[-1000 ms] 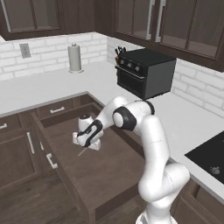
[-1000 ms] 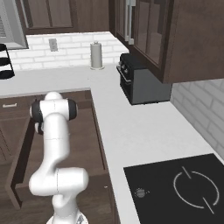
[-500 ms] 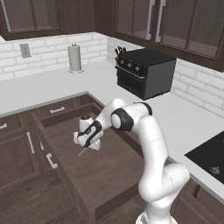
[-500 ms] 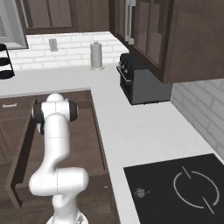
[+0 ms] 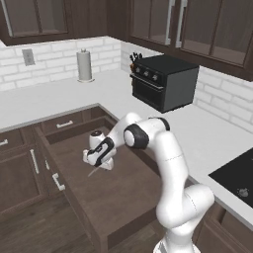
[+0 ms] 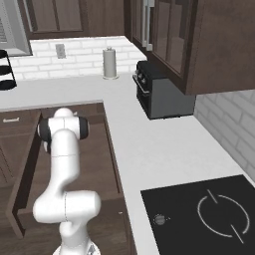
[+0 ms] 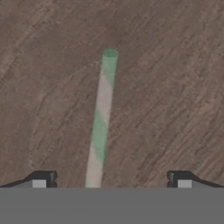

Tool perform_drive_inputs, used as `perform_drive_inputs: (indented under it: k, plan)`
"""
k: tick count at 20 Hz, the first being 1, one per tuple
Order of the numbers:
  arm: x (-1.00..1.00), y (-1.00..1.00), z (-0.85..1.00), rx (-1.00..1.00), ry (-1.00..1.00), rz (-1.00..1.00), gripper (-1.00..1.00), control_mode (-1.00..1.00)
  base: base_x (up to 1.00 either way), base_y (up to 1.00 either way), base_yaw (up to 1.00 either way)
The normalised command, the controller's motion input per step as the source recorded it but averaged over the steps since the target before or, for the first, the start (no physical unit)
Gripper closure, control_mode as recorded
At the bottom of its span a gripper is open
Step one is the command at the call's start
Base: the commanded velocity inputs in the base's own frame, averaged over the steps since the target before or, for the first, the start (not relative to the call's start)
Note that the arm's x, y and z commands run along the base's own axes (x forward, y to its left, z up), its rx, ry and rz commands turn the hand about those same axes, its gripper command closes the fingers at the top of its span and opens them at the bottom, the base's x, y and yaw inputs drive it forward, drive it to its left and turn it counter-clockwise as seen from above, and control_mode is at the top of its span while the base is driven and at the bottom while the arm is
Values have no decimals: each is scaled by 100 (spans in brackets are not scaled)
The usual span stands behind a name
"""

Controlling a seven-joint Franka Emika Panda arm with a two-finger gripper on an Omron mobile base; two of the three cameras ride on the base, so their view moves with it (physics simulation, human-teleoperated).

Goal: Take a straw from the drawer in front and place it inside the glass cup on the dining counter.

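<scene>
Kitchen, dark wood: drawer pulled open. Tool low over drawer floor, fingers wide apart. Green-striped straw between them, pointing toward 12 o'clock.

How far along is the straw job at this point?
Done: the drawer stands pulled open, with the arm reaching into it. In hand: the hand hovers over the straw, which sits between its fingertips; these are wide apart, so no grasp yet. Left: close on the straw, lift it out, carry it to the glass cup on the dining counter and drop it in.
</scene>
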Motion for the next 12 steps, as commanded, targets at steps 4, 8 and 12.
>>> perform_drive_inputs:
  k: [4, 8, 12]
  plan:
    - [4, 0, -29, 0, 0, 0, -100, -100, 0, 0, 0]
    - [16, 0, -15, 0, 0, 0, -100, -100, 0, 0, 0]
    - [26, 3, -16, 0, 1, 0, -100, -100, 0, 0, 0]
